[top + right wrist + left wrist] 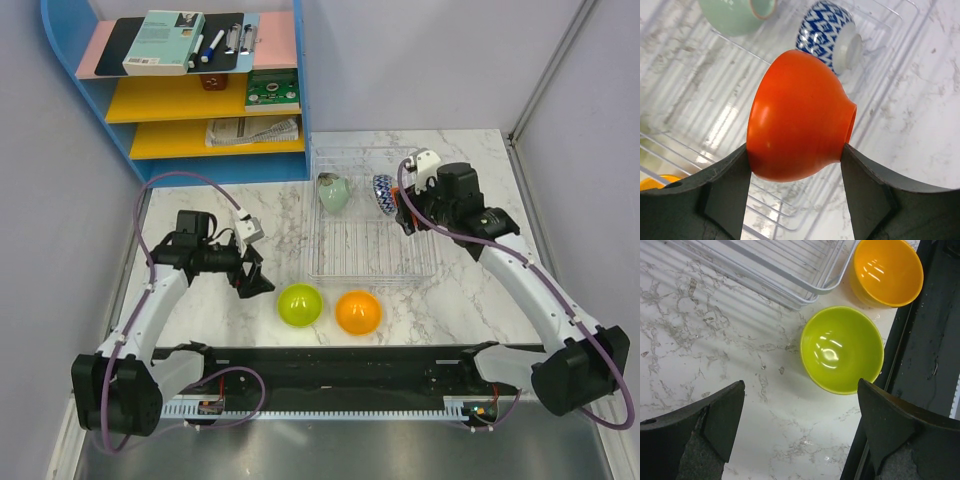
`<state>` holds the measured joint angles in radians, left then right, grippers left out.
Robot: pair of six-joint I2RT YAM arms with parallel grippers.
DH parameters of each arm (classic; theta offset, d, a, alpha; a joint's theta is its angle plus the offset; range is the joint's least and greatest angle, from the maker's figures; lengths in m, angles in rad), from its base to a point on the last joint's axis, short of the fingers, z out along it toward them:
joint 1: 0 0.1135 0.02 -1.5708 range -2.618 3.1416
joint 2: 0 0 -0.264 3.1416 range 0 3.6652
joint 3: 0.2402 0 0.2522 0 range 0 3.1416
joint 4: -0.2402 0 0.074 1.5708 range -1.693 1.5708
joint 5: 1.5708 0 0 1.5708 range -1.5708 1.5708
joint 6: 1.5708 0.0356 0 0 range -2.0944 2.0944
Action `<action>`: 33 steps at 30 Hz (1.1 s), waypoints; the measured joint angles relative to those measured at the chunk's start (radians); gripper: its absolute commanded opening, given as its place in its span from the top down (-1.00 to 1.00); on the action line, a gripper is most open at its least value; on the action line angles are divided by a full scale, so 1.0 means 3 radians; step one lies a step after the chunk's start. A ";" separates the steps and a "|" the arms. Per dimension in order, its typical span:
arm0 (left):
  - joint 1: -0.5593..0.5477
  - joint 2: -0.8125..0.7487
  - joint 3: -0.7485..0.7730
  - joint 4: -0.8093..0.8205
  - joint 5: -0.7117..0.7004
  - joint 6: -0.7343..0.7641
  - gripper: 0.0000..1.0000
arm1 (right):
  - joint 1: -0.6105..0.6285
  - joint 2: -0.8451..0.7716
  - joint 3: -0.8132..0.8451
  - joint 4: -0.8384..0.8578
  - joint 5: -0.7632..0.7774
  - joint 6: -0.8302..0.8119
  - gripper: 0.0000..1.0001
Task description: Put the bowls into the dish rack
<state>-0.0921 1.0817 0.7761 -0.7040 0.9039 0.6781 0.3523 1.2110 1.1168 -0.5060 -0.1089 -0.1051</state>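
Observation:
My right gripper [795, 150] is shut on the red bowl [800, 130], gripping its sides and holding it on its side above the clear dish rack [700, 100]. In the rack's far end, the pale grey-green bowl [334, 193] and the patterned bowl [384, 194] lie on their sides. In front of the rack [370, 265], the lime green bowl [299, 305] and orange bowl [358, 312] sit upright on the marble table. My left gripper [800, 410] is open, well above the table just left of the lime bowl [842, 350], holding nothing.
A blue-and-yellow shelf unit [190, 90] with books and pens stands at the back left. A black rail [340, 370] runs along the near table edge, close to the lime and orange bowls. Grey walls close in both sides.

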 measured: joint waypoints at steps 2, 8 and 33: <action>0.0000 -0.0075 -0.0029 -0.0020 0.0022 0.0027 -0.99 | 0.0025 0.0028 -0.0046 -0.0053 0.0173 -0.0092 1.00; 0.0000 -0.0092 -0.0050 -0.0020 0.0052 0.0065 -0.99 | 0.0272 0.0282 -0.0107 -0.0132 0.0702 -0.0271 1.00; 0.0000 -0.0092 -0.0120 -0.0018 0.0075 0.0130 -0.99 | 0.0985 0.1367 -0.0094 0.0175 0.2136 -0.0928 1.00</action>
<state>-0.0921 1.0542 0.7403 -0.7094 0.9264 0.7170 0.6479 1.6211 1.0885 -0.4534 0.5320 -0.3836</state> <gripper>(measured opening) 0.993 0.731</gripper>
